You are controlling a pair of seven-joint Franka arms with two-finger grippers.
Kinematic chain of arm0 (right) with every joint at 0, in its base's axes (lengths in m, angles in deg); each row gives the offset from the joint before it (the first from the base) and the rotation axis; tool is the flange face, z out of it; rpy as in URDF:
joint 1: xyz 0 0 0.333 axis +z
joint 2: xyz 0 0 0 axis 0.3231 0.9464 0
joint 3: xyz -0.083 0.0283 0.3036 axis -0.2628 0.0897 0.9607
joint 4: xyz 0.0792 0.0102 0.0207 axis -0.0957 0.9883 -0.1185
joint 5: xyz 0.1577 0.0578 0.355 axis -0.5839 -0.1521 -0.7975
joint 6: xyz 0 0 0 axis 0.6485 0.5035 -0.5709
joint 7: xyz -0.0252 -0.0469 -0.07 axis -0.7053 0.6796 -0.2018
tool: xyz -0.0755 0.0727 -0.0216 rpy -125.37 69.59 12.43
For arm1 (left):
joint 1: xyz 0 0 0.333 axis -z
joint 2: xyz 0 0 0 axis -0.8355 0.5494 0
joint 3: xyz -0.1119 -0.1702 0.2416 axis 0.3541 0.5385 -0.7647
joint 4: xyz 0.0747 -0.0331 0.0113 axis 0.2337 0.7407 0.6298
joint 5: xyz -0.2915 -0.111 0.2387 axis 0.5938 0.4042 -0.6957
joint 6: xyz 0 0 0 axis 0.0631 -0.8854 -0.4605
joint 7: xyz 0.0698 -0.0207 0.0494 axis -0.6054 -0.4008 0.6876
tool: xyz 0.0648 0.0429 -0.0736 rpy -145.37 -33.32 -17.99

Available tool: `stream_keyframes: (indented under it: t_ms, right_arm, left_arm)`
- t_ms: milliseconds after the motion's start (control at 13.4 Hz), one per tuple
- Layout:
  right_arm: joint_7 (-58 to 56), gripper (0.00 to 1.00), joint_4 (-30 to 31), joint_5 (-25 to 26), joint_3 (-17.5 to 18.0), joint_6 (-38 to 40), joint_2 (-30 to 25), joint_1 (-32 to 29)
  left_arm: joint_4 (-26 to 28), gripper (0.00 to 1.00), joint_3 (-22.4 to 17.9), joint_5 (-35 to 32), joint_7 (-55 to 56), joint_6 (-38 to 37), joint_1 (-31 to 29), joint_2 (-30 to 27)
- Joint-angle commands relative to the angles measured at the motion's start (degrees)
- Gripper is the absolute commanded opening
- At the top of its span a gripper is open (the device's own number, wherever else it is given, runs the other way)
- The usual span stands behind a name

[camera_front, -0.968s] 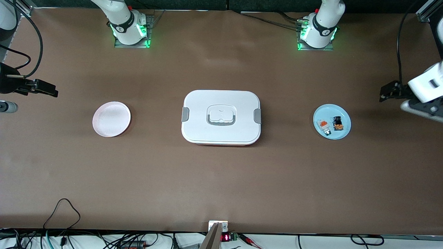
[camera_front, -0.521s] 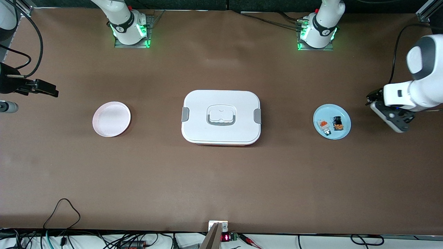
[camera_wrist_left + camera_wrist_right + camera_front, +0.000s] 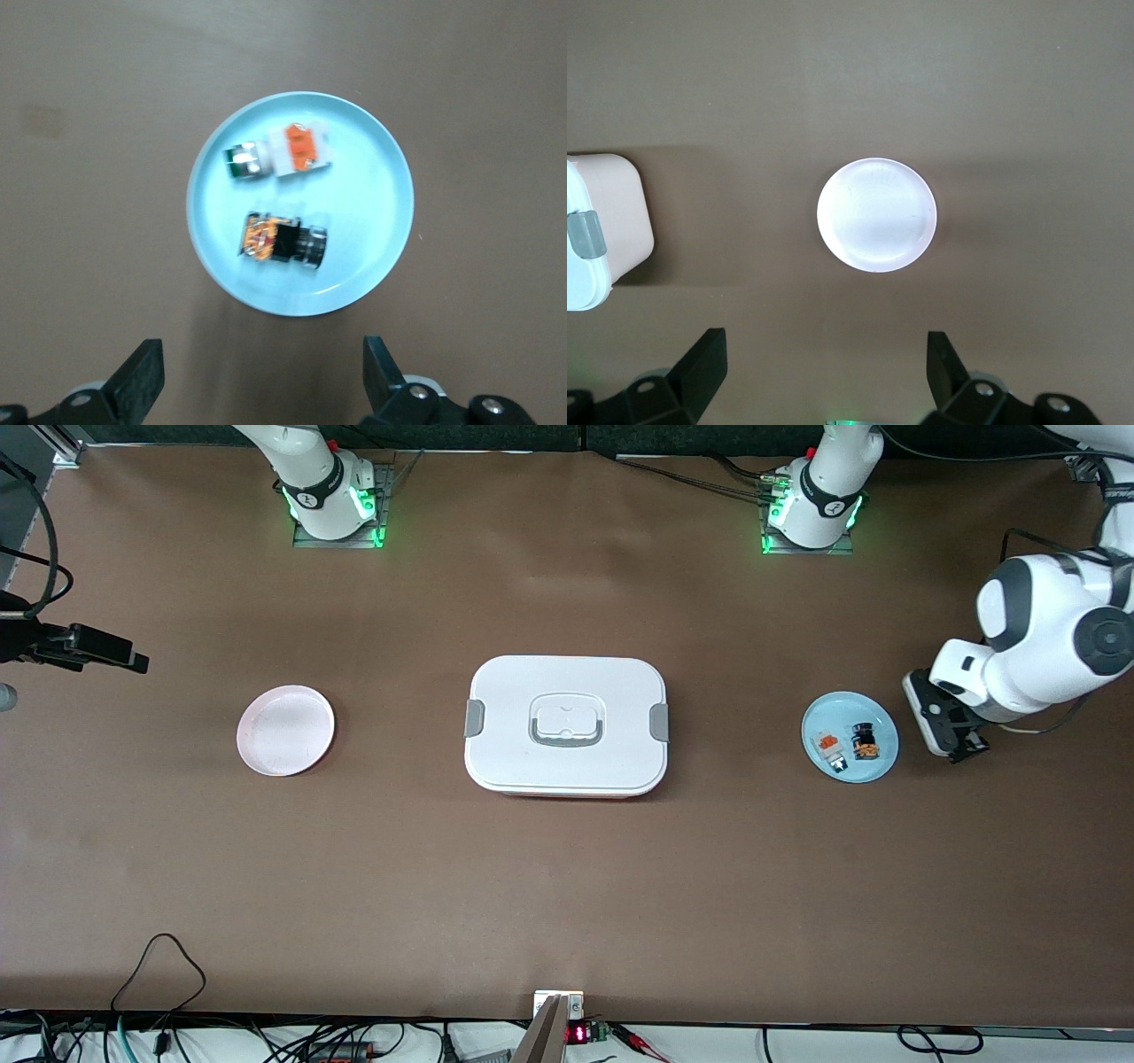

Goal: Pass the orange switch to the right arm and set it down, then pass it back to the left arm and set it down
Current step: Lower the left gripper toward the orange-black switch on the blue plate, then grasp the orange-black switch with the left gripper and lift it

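Note:
The orange switch (image 3: 865, 741) (image 3: 282, 241), black with amber parts, lies on its side on a light blue plate (image 3: 842, 713) (image 3: 372, 195) at the left arm's end of the table. My left gripper (image 3: 952, 737) (image 3: 263, 376) hangs open and empty over bare table just beside that plate, on the side away from the box. The white box (image 3: 567, 724) (image 3: 594, 239) stands shut in the middle of the table. My right gripper (image 3: 97, 651) (image 3: 828, 372) waits open and empty, high over the right arm's end of the table.
A white-grey block with an orange top (image 3: 829, 748) (image 3: 301, 149) shares the blue plate with the switch. An empty pink plate (image 3: 285, 730) (image 3: 875, 214) sits between the box and the right arm's end. Cables run along the table's edges.
The left arm has swung in from the table's end and turned, bringing its gripper beside the blue plate. The right gripper has stayed in about the same place.

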Motion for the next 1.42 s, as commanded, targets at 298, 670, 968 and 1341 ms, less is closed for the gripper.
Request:
stream_keyframes:
  t_ms: [298, 670, 968, 1341]
  right_arm:
    - [-0.4, 1.0, 0.2, -12.2, 2.9, 2.9, -0.8, 0.3]
    - [-0.3, 1.0, 0.4, -14.9, 5.6, 2.6, -0.7, 1.4]
    - [1.7, 1.0, 0.7, -21.5, 8.9, 2.7, -0.2, 2.0]
    - [1.1, 1.0, 6.6, -40.4, 8.9, -1.8, 1.7, 1.9]
  left_arm:
    - [2.0, 0.98, 0.8, 6.2, -13.6, 3.2, -0.2, 6.2]
    - [1.7, 0.99, 0.9, 6.1, -19.1, 8.3, -0.1, 9.6]
    - [0.6, 0.99, 0.9, 6.1, -19.1, 11.9, -0.4, 11.4]
    - [0.7, 0.99, 0.8, 6.1, -19.1, 15.1, -0.6, 13.7]
